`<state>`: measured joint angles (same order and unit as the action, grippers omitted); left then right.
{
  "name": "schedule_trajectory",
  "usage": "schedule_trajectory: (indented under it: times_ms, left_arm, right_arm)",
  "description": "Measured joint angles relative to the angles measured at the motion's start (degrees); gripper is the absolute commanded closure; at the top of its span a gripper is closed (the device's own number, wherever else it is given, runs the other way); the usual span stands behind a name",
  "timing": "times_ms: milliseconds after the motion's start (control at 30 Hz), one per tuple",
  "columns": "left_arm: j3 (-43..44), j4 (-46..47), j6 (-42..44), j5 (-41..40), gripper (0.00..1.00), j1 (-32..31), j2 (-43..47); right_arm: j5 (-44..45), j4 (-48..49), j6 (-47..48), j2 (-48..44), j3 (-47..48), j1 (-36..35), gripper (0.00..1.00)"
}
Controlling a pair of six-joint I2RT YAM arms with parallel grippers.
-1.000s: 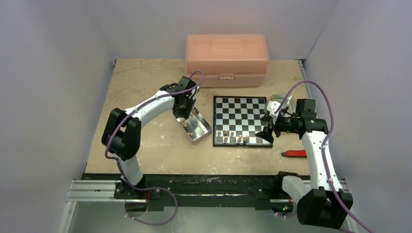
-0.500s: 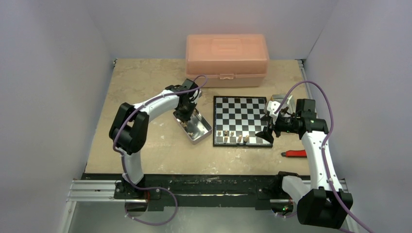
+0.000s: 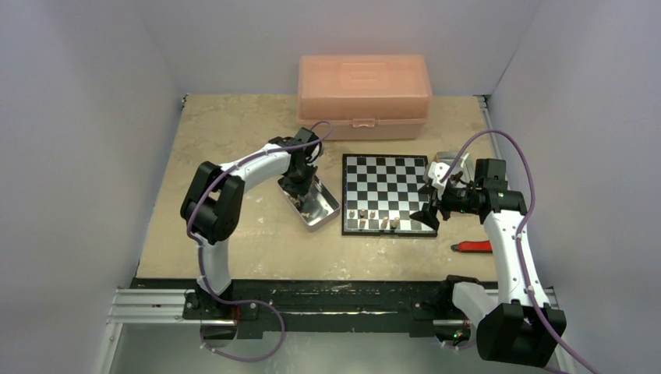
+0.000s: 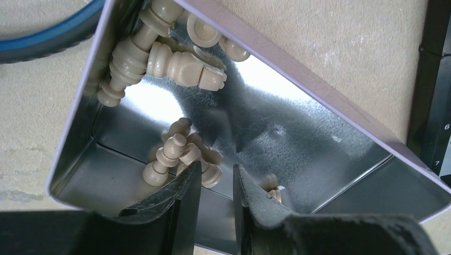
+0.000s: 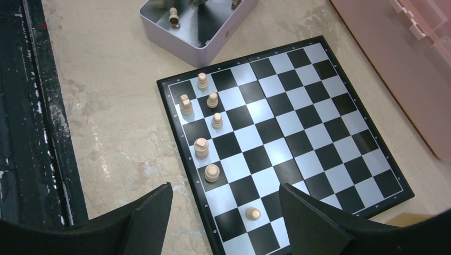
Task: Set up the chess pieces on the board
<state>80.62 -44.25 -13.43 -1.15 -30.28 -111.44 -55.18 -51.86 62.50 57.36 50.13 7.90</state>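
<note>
Reaches the left gripper (image 4: pixel 217 183) down into the open metal tin (image 4: pixel 308 127), set on the table (image 3: pixel 226 132) just left of the board (image 3: pixel 388 181). Holds its fingers (image 4: pixel 178 212) narrow, with a slim gap between the tips and nothing visibly in it. Aims those tips at a small cluster of tan chess pieces (image 4: pixel 178 154) heaped near one corner of the tin. Cannot tell whether the nearest one touches the left-hand tip or only sits beside it. Shows more of the same lying on their sides against the tin's wall at the other end, tangled together.

Hangs the right gripper (image 5: pixel 224 188) above the right edge of the board, fingers (image 5: pixel 149 218) spread wide, gripping nothing. Looks down from that wrist onto the black-and-silver checks and seven tan chessmen (image 5: pixel 201 147) — all upright, each on its own square, spread over the two rows nearest the arms.

Finds the board flat on the table, right of centre, with the tin turned at an angle close by its left border. Has the big pink box (image 3: pixel 364 86) behind both — lid down, at the back edge of the table. Shows a red-handled tool (image 3: pixel 474 246) on the tabletop just off the board's near right corner, beside the right arm.
</note>
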Motion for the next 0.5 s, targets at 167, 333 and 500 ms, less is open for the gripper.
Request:
schedule_trajectory:
  times_ms: [167,333,500]
  left_arm:
    - [0.92,-0.09,-2.05,-0.17,0.73,0.0,-0.74]
    - [0.92,1.36,-3.13,1.62,0.75,0.0,-0.79]
    - [0.9,3.74,-3.52,3.61,0.75,0.0,-0.52]
  right_arm:
    - [0.11,0.0,0.02,0.0,0.0,0.0,0.23]
    - [0.13,0.0,0.11,0.0,0.0,0.0,0.23]
    - [0.13,0.0,0.13,0.0,0.0,0.0,0.23]
